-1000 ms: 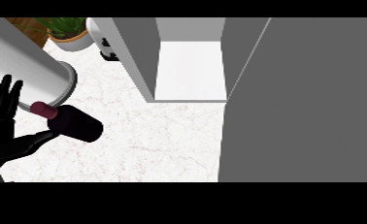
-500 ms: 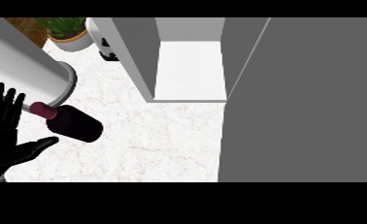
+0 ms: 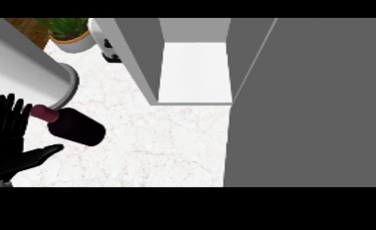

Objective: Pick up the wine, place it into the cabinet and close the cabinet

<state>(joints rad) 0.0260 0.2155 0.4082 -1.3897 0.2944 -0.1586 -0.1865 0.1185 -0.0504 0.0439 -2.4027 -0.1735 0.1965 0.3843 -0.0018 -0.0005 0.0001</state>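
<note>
wine bottle standing on counter, open left hand beside, cabinet open

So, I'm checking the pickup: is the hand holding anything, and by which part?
Nothing is held. The left hand is open beside the wine bottle, its fingers near the neck.

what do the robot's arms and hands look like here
Only one hand shows, at the view's left edge: plain matte black, with slim, tapering fingers and a pointed thumb. No markings, cables or sleeve are visible on it. A broad, smooth light-grey cylinder with a rounded rim runs in from the upper left; whether it is a forearm can't be told. The other hand is out of view.
</note>
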